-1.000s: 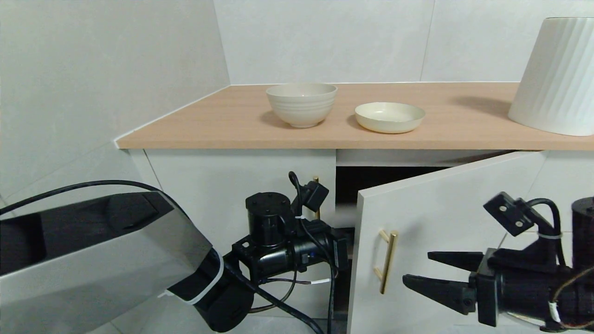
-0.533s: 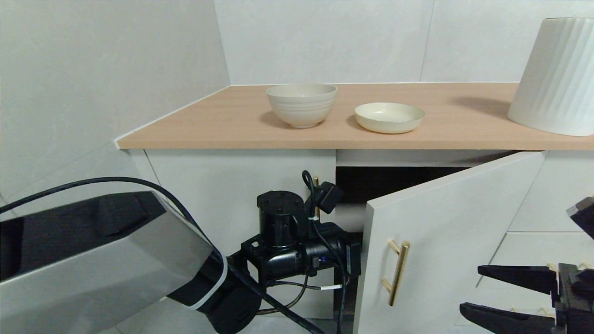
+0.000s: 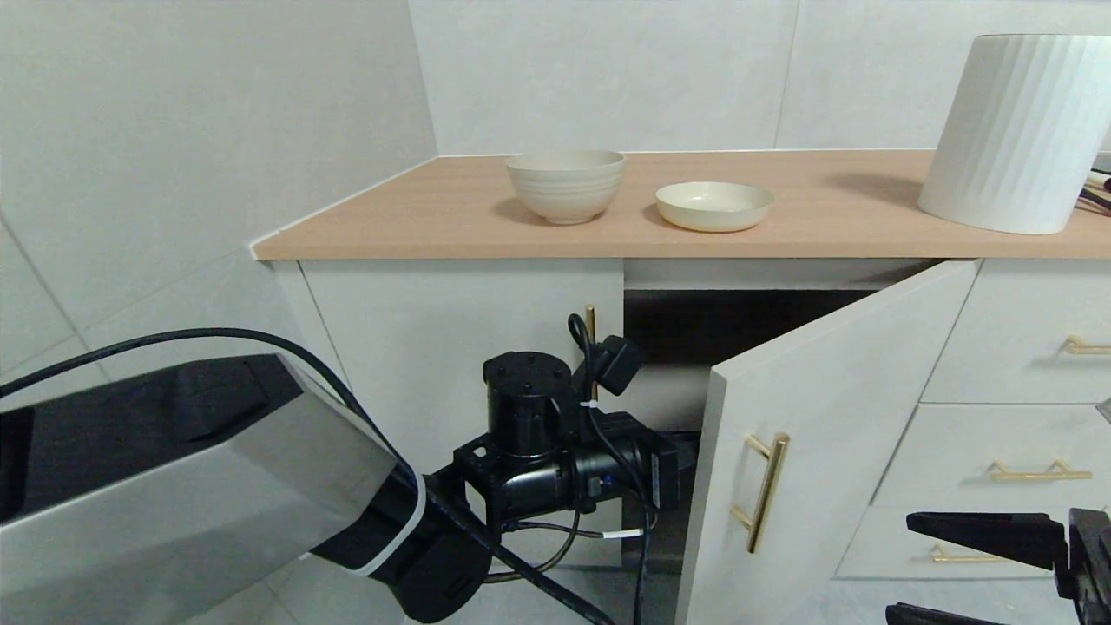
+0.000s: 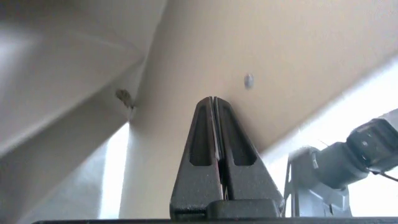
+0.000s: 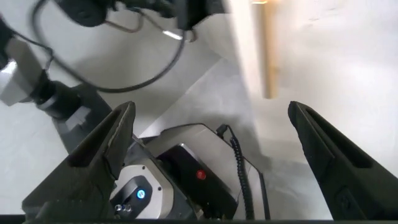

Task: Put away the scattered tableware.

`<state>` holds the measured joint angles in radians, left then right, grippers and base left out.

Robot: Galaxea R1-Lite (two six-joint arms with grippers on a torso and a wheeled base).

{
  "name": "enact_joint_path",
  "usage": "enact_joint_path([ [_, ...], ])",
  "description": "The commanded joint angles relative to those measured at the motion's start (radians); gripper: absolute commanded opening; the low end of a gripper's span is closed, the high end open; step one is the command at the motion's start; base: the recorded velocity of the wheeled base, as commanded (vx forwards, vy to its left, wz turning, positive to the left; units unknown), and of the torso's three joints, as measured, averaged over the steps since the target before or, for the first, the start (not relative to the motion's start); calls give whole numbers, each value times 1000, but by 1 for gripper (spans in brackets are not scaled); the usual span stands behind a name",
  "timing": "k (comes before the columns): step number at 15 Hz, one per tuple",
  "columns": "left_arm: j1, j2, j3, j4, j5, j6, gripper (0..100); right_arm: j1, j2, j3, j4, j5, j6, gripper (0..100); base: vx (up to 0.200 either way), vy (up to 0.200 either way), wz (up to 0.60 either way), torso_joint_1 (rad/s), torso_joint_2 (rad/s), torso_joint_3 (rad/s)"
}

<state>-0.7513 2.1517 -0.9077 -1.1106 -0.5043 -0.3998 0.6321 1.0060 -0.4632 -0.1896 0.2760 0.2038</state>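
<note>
A cream bowl [image 3: 565, 185] and a shallow cream dish [image 3: 714, 206] stand side by side on the wooden countertop [image 3: 417, 230]. Below them the cabinet door [image 3: 825, 408] with a gold handle [image 3: 764, 503] stands partly open. My left arm's wrist [image 3: 564, 469] sits low at the door's opening edge, its fingers hidden behind the door. In the left wrist view my left gripper [image 4: 213, 102] is shut on nothing, its tip against the door's pale inner face. My right gripper [image 3: 911, 569] hangs open low at the right, clear of the door, and spreads wide before the blurred handle [image 5: 264, 56].
A tall white ribbed container [image 3: 1015, 130] stands at the counter's right end. Drawers with gold handles [image 3: 1041, 473] lie right of the open door. The dark cabinet interior [image 3: 738, 325] shows above the door. Tiled wall closes the left side.
The camera has shifted. The cabinet door has swung further open. My right gripper has drawn away from the handle to the lower right. My left wrist moved slightly right with the door.
</note>
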Motion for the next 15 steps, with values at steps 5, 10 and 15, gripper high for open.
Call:
enact_joint_path([
  [5, 1, 37, -125, 109, 0, -1, 0, 11, -9, 0, -1, 0, -1, 100, 0, 0, 0, 0, 0, 0],
  [10, 0, 39, -214, 193, 0, -2, 0, 11, -9, 0, -1, 0, -1, 100, -120, 0, 0, 5, 1, 1],
  [15, 0, 54, -269, 230, 0, -2, 0, 11, -9, 0, -2, 0, -1, 100, 0, 0, 0, 0, 0, 0],
])
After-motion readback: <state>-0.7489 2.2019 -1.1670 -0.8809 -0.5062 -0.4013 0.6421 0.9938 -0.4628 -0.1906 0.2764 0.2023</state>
